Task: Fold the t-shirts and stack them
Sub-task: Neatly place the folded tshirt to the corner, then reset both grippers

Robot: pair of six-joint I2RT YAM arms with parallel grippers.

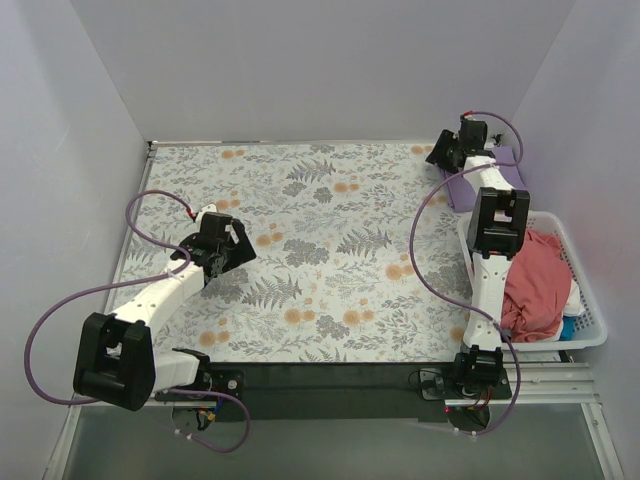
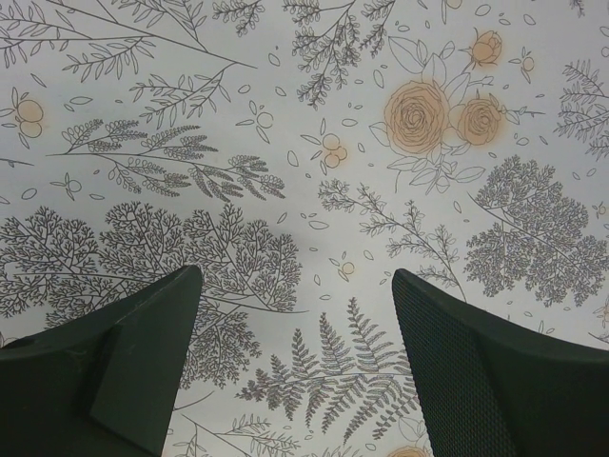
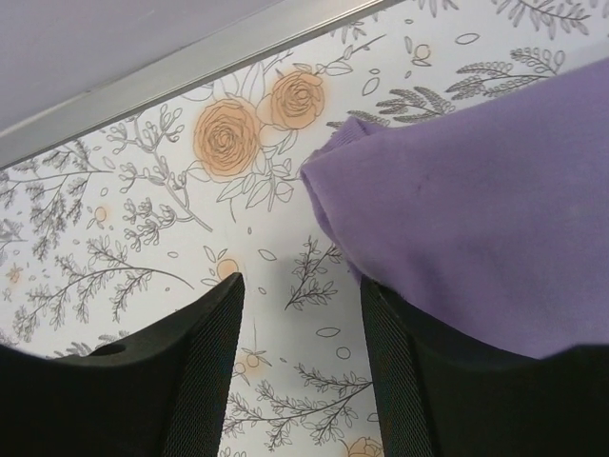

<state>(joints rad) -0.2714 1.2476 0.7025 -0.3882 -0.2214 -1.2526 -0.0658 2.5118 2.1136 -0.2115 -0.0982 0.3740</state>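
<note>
A folded lavender t-shirt lies at the table's far right, partly under my right arm. Seen from the right wrist, this purple cloth fills the right side and rests against the outer side of the right finger. My right gripper is open, with only the flowered tablecloth between its fingers. From above, the right gripper is at the shirt's far left corner. A coral-pink t-shirt lies bunched in the basket. My left gripper hovers open over the left half of the table; the left wrist view shows the left gripper with nothing in it.
A white slatted basket stands along the right edge, with bits of white and blue cloth under the pink shirt. A metal rail and the back wall run just beyond the right gripper. Walls enclose the table on the left, back and right.
</note>
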